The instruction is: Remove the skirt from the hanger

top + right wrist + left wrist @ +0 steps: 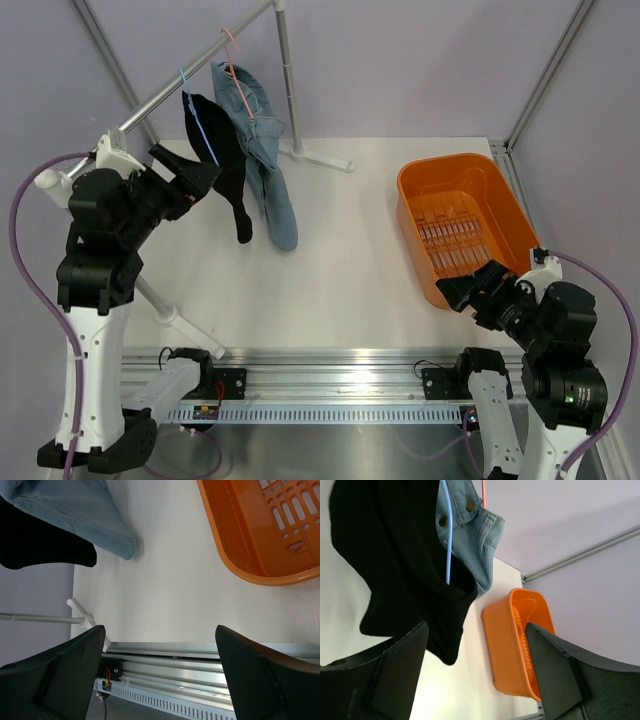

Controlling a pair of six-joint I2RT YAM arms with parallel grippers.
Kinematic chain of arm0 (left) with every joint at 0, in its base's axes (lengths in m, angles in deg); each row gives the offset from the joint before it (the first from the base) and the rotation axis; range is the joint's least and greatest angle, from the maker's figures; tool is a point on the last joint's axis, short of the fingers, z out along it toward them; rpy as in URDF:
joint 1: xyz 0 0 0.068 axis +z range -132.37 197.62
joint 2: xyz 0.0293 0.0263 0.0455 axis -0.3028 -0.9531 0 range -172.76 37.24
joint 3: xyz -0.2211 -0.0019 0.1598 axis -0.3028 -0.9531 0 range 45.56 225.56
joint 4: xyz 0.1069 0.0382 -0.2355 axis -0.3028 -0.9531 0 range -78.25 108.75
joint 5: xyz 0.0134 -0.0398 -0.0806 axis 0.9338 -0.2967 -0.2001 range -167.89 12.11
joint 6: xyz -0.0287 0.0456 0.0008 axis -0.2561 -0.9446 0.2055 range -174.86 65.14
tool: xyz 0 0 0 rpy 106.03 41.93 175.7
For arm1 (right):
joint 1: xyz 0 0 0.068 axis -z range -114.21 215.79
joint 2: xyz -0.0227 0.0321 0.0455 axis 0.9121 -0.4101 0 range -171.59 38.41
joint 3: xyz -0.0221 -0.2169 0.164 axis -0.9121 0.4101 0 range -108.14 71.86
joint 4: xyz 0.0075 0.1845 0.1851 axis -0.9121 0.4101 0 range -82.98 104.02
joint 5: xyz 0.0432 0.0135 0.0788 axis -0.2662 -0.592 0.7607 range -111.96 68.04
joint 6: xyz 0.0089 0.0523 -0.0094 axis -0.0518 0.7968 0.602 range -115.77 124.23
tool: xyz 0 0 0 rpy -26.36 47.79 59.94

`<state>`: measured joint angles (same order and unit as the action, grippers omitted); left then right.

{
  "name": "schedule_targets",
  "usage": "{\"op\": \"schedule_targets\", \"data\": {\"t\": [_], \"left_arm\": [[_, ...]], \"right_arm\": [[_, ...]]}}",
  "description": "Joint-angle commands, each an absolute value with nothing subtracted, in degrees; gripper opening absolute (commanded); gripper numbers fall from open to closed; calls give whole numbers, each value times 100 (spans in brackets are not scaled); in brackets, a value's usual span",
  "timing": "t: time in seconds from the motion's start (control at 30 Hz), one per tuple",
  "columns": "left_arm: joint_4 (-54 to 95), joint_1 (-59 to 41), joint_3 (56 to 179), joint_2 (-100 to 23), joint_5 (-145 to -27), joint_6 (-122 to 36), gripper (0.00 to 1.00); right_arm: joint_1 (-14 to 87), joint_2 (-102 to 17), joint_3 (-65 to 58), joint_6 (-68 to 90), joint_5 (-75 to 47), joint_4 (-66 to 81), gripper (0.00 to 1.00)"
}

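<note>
A black garment (225, 165) hangs on a blue hanger (197, 120) from the rail (165, 93). Beside it a blue denim garment (265, 150) hangs on a pink hanger (235, 50). I cannot tell which one is the skirt. My left gripper (190, 172) is open and raised just left of the black garment, apart from it. In the left wrist view the black garment (395, 555) and the denim (470, 535) fill the top above the open gripper (475, 675). My right gripper (472, 288) is open and empty by the near corner of the basket.
An orange basket (415, 220) stands at the right of the table and also shows in the right wrist view (240, 545). The rack's upright post (287, 80) stands at the back. Its near foot (175, 318) lies at the front left.
</note>
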<state>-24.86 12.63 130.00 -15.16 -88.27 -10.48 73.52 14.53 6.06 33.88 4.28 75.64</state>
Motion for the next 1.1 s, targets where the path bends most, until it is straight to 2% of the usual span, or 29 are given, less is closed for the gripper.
{"op": "schedule_targets", "data": {"t": [0.0, 0.1, 0.23, 0.43, 0.7, 0.87, 1.07], "left_arm": [[-2686, 1182, 13817, -1768, -8141, -1785, 81], [-2467, 1138, 14021, -2146, -8185, -2022, 79], [-2256, 1086, 14135, -2595, -8308, -2198, 69], [-1440, 884, 13653, -2701, -8054, -2488, 67], [-1105, 620, 13556, -3035, -7508, -2831, 68], [-560, 523, 13433, -3149, -7745, -3007, 53], [-445, 523, 13353, -3281, -7746, -3095, 52]], "right_arm": [[7379, 1573, 498, 3411, 642, 7399, 100], [7379, 1661, 445, 3403, 713, 7408, 100], [7379, 1705, 296, 3245, 678, 7645, 99], [7379, 1880, 190, 3192, 721, 7847, 99], [7379, 2065, 181, 3245, 915, 7926, 99], [7379, 1977, 50, 3104, 766, 8049, 99], [7379, 1925, -126, 3078, 678, 8102, 100]]}}
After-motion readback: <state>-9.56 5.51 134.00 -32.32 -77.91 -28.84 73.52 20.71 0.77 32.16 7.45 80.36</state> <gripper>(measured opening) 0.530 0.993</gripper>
